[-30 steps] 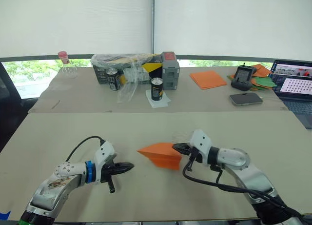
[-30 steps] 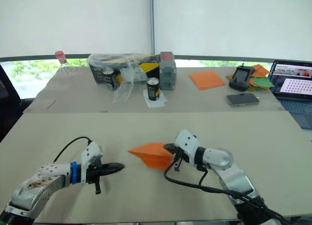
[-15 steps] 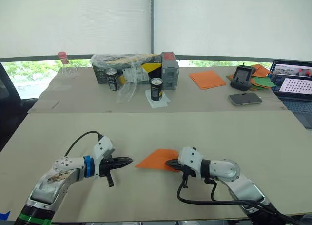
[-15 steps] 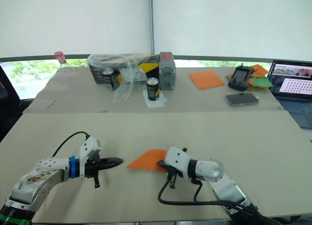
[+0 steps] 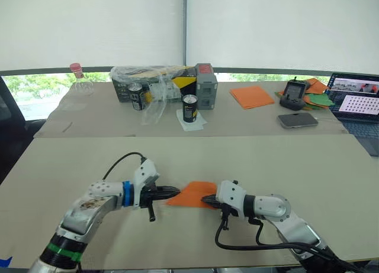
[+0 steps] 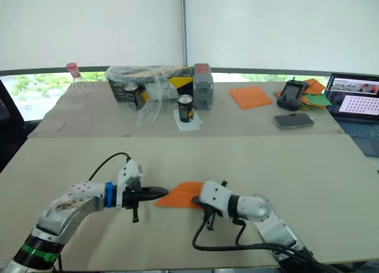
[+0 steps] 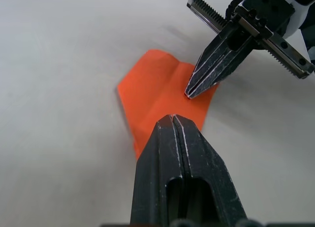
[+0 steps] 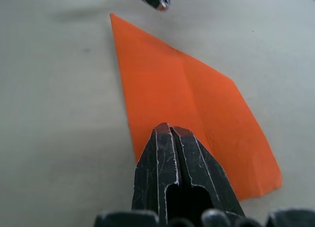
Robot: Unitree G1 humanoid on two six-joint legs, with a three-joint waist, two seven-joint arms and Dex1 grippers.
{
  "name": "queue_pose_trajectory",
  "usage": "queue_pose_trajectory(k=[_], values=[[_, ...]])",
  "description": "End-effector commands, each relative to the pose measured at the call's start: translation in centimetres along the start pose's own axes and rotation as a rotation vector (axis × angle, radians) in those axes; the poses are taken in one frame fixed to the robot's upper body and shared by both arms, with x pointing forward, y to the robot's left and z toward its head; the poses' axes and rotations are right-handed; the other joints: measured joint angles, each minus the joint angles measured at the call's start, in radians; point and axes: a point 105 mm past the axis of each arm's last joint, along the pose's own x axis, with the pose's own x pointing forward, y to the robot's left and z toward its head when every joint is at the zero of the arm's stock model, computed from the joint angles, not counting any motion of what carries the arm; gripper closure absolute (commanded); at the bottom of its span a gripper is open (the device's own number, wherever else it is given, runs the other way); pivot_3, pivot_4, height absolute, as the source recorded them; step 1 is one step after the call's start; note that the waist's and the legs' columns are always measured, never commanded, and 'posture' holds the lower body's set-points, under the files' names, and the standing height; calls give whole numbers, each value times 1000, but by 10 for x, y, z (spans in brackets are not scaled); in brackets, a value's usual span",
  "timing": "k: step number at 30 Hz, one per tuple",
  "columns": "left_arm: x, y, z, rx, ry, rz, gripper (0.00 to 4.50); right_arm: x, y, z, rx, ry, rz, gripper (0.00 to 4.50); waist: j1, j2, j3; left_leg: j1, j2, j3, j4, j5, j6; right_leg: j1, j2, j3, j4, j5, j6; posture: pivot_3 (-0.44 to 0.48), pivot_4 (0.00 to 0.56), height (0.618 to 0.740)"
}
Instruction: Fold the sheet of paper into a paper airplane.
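Paper airplane: lies flat on the near table, between the two grippers; an orange wedge with a crease down its middle and its pointed nose toward the left gripper.
Left gripper: fingers pressed together, holding nothing; the tip sits at the nose of the wedge, touching it or just short, I cannot tell which.
Right gripper: fingers also pressed together, the tip resting on the wide rear part, apparently pinning the paper down rather than pinching it.
Handling: likely very light, thin and limp; it would slide on the smooth tabletop and crumple under a hard squeeze. The layered folds probably make it stiffer along the middle crease.
Where to hold: best by an edge lifted off the table, or along the thicker middle fold; lying flat, it offers little to pinch.
Around: cans, a plastic-wrapped box, a grey case, a stack of orange sheets, a phone and a laptop stand on the far table, well apart.
In the way: nothing close.
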Motion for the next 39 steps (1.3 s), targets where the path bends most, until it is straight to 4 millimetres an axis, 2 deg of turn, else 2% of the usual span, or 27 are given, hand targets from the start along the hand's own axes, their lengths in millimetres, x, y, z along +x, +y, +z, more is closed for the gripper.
queue_pose_trajectory(k=[1, 4, 8, 11, 13, 15, 16, 18, 20, 22, 24, 26, 29, 31, 36, 39], values=[[11, -2, -6, 49, 39, -18, 4500, -1, 6, -10, 28, 42, 6, 4491, 0, 0, 0, 0, 0, 0, 0, 0, 0, 0, 0, 0, 0, 0, 0, 0, 150, 740], [16, -2, -17, 44, 78, -30, 4500, -2, 6, -11, 36, 49, -5, 4491, 0, 0, 0, 0, 0, 0, 0, 0, 0, 0, 0, 0, 0, 0, 0, 0, 150, 740], [19, -6, -43, 71, 207, -50, 4500, -5, 7, -11, 55, 45, -11, 4491, 3, 0, 0, 1, 0, 0, 0, 0, 0, 2, 0, 0, 0, 0, 0, 0, 150, 740], [21, -7, -52, 46, 244, -28, 4500, -14, 2, -9, 141, 7, -43, 4491, 5, 0, -2, 7, -1, -1, 0, 0, 1, 9, 0, -1, -2, 0, 0, 0, 150, 740], [20, -5, -53, 34, 237, -8, 4500, -27, -10, 0, 213, -61, -98, 4491, 5, 0, -2, 15, 0, -1, -1, -2, 4, 18, 0, -1, -5, -1, 1, 0, 150, 740], [18, -6, -54, 23, 232, -2, 4500, -38, -22, 7, 248, -96, -122, 4491, 1, 0, -2, 16, 0, -1, -1, -2, 4, 19, 0, -1, -6, -1, 1, 0, 150, 740], [17, -7, -55, 13, 228, -5, 4500, -41, -27, 9, 256, -98, -120, 3893, 1, 1, -2, 16, 0, -1, 0, -2, 4, 19, -1, 0, -6, -1, 1, 0, 150, 740], [17, -10, -55, -4, 218, -12, 4500, -45, -40, 12, 288, -104, -146, 3286, -2, 1, -2, 16, 0, -1, 0, -2, 4, 19, -1, 0, -5, -1, 1, 0, 150, 740], [17, -12, -54, -14, 206, -13, 4500, -47, -58, 20, 457, -170, -204, 2560, -4, 1, -2, 17, 1, -1, -1, -2, 4, 19, 1, 0, -4, -1, 1, 0, 150, 740], [19, -15, -54, -8, 210, -18, 4500, -43, -60, 22, 682, -194, -142, 1908, -2, 2, -2, 17, 2, -1, -1, -2, 4, 18, 1, 0, -2, -1, 1, 0, 150, 740], [23, -18, -51, -5, 202, -24, 4500, -38, -52, 21, 779, -155, -45, 1908, 2, 2, -3, 16, 2, -2, -1, -2, 4, 17, 1, 0, -2, -1, 1, 0, 150, 740], [25, -19, -48, -6, 191, -23, 4500, -32, -53, 14, 802, -111, -28, 1908, 6, 2, -3, 15, 1, -2, -1, -3, 4, 18, 0, -1, -3, -1, 1, 0, 150, 740], [26, -19, -47, -6, 188, -15, 4500, -24, -52, 5, 787, -49, 0, 1908, 6, 2, -3, 15, -1, -1, -1, -3, 4, 17, -2, 0, -5, -1, 1, 0, 150, 740], [25, -19, -48, -7, 190, -12, 4500, -20, -59, 6, 807, -75, 2, 1908, 4, 2, -3, 14, -1, -1, -1, -3, 4, 17, -3, 0, -5, -1, 1, 0, 150, 740], [21, -19, -52, -14, 198, -6, 4500, -18, -69, 1, 760, -60, -14, 1908, 1, 2, -3, 14, -1, -1, -1, -3, 4, 17, -1, -1, -5, -1, 1, 0, 150, 740], [21, -19, -53, -16, 201, -3, 4500, -17, -68, -4, 753, -38, 5, 1908, 1, 2, -3, 14, -1, -1, -1, -3, 4, 17, -1, 0, -5, -1, 1, 0, 150, 740]])
